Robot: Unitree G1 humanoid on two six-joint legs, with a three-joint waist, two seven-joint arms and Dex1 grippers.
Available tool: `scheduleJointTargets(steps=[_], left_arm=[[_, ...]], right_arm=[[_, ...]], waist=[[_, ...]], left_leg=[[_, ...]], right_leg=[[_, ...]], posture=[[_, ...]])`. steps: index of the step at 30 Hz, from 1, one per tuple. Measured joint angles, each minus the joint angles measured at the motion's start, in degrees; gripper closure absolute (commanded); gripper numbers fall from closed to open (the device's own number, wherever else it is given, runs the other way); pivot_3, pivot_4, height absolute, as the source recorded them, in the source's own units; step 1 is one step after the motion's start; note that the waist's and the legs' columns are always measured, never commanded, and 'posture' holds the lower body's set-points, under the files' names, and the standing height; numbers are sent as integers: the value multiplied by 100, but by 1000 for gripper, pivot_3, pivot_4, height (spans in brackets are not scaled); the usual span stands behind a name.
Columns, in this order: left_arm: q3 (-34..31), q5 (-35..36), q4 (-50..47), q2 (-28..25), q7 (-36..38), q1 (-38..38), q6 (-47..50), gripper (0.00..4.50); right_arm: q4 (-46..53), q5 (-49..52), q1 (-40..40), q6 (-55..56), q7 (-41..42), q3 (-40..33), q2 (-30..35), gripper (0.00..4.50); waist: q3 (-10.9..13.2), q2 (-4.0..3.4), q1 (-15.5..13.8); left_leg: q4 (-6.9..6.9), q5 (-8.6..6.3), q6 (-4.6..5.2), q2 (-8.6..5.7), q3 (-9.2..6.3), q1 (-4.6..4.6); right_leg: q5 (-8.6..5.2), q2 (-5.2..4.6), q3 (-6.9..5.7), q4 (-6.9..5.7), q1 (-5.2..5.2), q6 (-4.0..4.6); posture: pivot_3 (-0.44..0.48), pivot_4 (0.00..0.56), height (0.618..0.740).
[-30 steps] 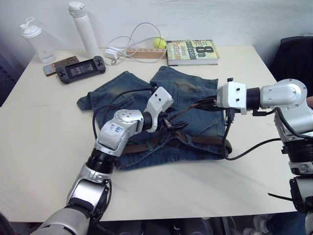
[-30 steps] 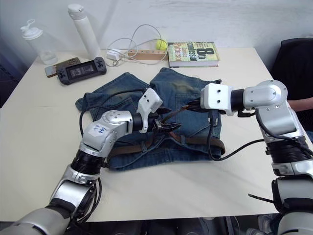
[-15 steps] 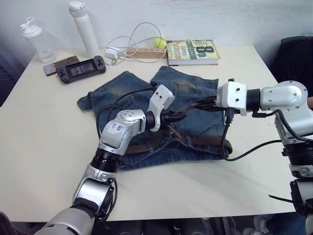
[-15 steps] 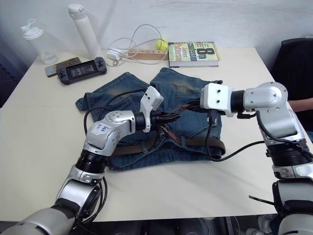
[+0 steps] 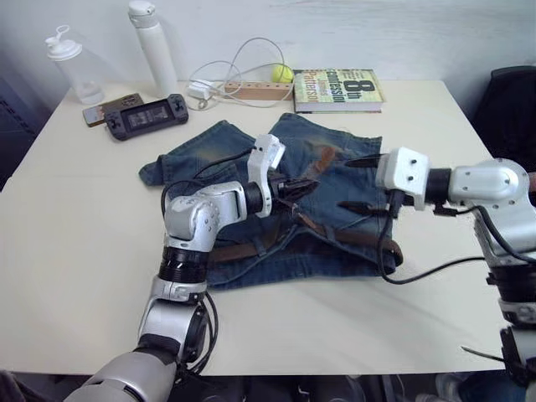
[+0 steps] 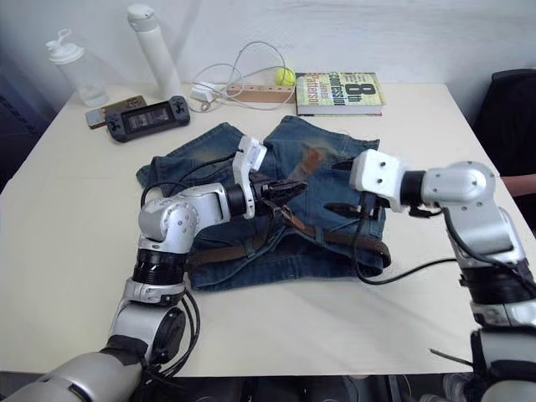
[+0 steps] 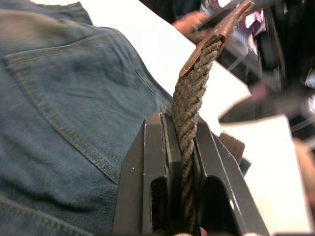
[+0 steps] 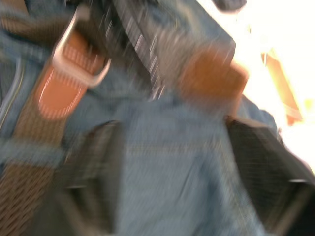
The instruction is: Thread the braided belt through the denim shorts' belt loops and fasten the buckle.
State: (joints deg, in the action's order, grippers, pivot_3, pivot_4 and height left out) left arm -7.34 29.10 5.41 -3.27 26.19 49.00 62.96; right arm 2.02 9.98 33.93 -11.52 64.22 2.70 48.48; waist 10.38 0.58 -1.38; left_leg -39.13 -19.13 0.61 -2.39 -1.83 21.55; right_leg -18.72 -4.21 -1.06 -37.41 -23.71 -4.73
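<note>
On the table (image 5: 75, 234), blue faded shorts (image 5: 335, 172) are spread flat; the brown woven belt (image 7: 189, 115) is clamped in the left gripper (image 7: 181, 162), tan tip raised. The right gripper (image 5: 356, 184) is held apart above the shorts.

Even, bright indoor light with soft shadows. The right wrist view is heavily motion-blurred — glare whitens one corner.

Both head eyes are looking forward and down over the denim shorts (image 5: 276, 201), sharing them; each wrist camera is peering along its fingers, close above those same shorts.
</note>
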Motion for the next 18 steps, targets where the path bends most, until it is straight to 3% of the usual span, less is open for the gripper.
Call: scheduleJointTargets(steps=[3,6,13,18], left_arm=[[-460,241,11,154,-353,21,456,4500],[-847,448,23,444,-762,23,876,4500],[-1596,781,58,1164,-1657,22,1333,4500],[-1861,1024,3,1177,-2032,0,1535,4500]], right_arm=[[415,423,-435,-907,-213,-182,-128,234],[800,977,-615,-1757,-609,-297,-691,1079],[642,1918,-601,-2990,-1310,-562,-1619,4482],[462,2500,-603,-3521,-1505,-767,-2042,4482]], waist=[[0,0,30],[0,0,43],[0,0,3],[0,0,18]], left_leg=[[1,0,-1,3,2,-1],[-1,1,-4,4,2,-4],[1,0,-4,0,0,-3],[3,0,-5,0,1,-4]], right_leg=[[0,4,3,-2,-2,0],[0,4,4,-5,-1,0],[0,2,2,-3,-1,0],[0,3,2,-5,-2,0]], posture=[[0,150,735],[0,150,735],[0,150,735],[0,150,735]])
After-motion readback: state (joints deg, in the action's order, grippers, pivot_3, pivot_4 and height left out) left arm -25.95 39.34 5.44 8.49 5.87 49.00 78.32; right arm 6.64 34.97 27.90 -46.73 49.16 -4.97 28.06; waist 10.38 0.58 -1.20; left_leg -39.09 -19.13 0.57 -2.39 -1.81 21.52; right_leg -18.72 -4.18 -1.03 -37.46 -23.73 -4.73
